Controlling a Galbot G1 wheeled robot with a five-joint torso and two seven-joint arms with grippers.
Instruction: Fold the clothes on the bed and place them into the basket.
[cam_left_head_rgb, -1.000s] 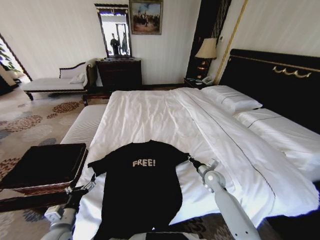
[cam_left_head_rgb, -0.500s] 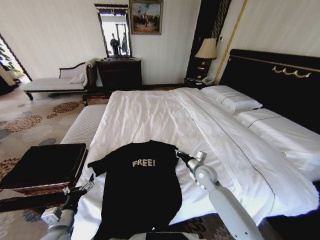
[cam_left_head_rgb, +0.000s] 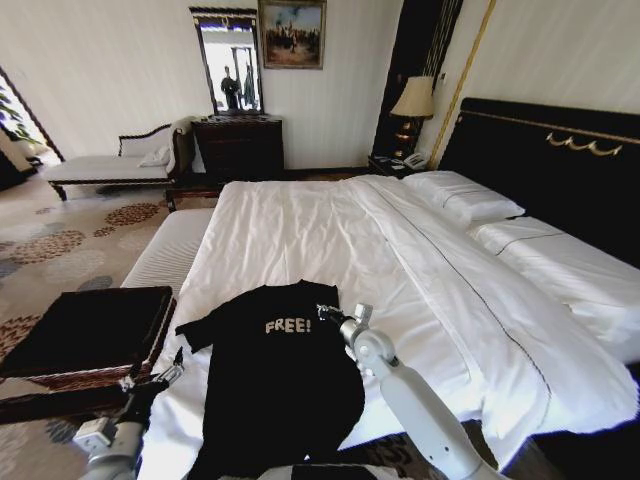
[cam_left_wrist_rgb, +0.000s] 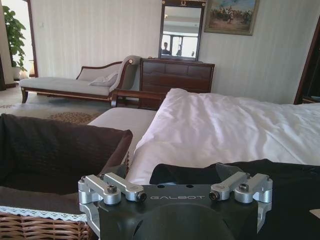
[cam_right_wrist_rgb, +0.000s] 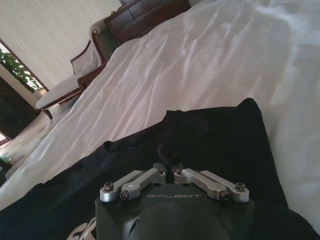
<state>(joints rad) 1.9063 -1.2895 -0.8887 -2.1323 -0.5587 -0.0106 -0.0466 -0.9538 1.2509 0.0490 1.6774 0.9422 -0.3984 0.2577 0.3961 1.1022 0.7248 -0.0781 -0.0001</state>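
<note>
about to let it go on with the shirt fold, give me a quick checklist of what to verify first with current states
1. Right hand holds fabric: ok. It is shut on the T-shirt, its sleeve drawn in over the chest beside the lettering.
2. Left hand ready: ok. It sits at the bed's near edge by the other sleeve; open and empty.
3. Shirt flat: not ok. The lower part hangs over the edge of the bed.
4. Basket reachable: ok. It sits beside the bed on the robot's left, with nothing visible inside.
5. Bench beyond the basket: ok, apart from both arms.
</note>
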